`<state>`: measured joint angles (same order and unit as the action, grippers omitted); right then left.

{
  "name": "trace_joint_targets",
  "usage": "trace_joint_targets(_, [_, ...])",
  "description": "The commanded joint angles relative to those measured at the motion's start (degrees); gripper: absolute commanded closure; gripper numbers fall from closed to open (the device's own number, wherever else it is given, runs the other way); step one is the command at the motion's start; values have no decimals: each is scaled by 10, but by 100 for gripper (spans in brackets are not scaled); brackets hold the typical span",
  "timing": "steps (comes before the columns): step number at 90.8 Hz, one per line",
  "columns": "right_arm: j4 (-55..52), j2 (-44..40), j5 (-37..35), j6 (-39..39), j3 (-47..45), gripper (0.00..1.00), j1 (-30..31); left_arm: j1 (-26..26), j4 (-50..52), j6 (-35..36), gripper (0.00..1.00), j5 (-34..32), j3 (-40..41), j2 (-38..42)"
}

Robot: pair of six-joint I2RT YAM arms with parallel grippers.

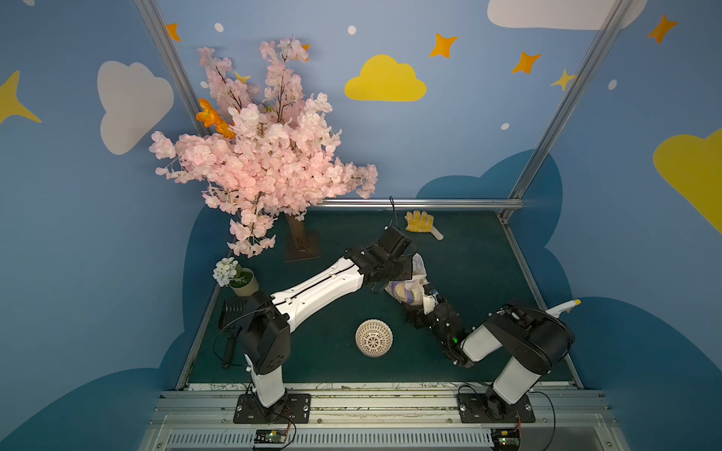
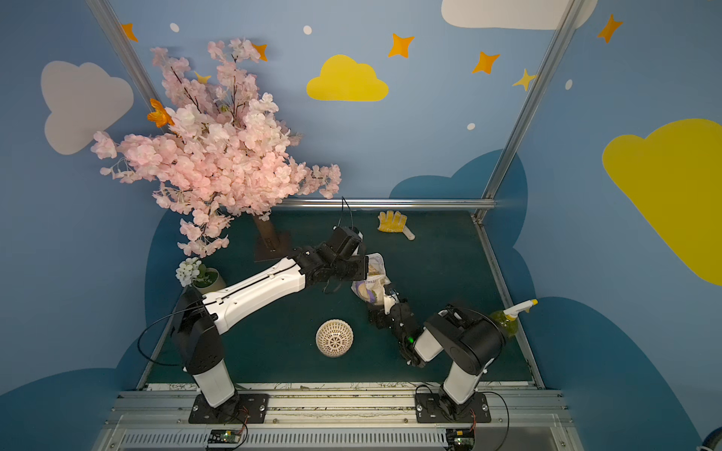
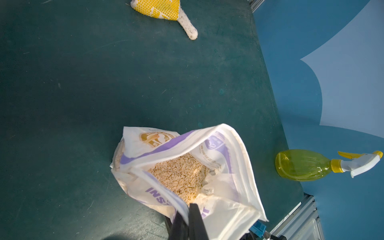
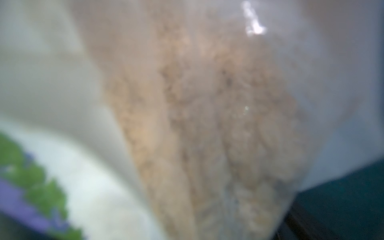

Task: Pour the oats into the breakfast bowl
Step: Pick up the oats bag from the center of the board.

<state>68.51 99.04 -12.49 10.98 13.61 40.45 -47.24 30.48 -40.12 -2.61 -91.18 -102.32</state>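
As the left claw (image 3: 188, 210) pinches the oats bag (image 3: 228, 166), the wide-spread right claw (image 1: 429, 298) sits half hidden.

"What sort of place was it?"

"A robot lab cell, dressed like a nursery. Sky-blue walls painted with yellow and white clouds and orange stars (image 1: 449, 129) stood behind bare aluminium frame posts (image 1: 562, 105)."

"And the lab side?"

"Two white-and-black robot arms (image 1: 316, 289) were bolted to a grooved aluminium rail (image 1: 383, 402) fronting a dark green matted bench (image 1: 480, 273). An artificial pink blossom tree (image 1: 265, 156) stood on it."
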Motion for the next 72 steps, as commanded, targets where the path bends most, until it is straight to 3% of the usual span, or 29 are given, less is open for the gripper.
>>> trace_joint_targets(1, [105, 23, 45, -23, 4, 3, -4, -2, 5, 4, 97, 5, -1, 24])
trace_joint_targets(14, [120, 44, 84, -36, 17, 5, -2, 1, 6, 2, 97, 1, -1, 23])
trace_joint_targets(30, [120, 55, 96, -33, 39, 18, 5, 11, 7, -7, 97, 9, -1, 23])
trace_joint_targets(38, [121, 55, 95, -34, 48, 40, 12, 17, 7, -15, 97, 17, 3, 26])
trace_joint_targets(47, [121, 51, 92, -58, 55, 89, 19, 20, 6, -16, 97, 26, 6, 38])
trace_joint_targets(51, [120, 45, 81, -67, 55, 99, 23, 20, 8, -14, 97, 27, 6, 47])
trace_joint_targets(72, [116, -14, 6, -126, 33, 100, 53, 24, 21, 3, 97, 0, 42, 127])
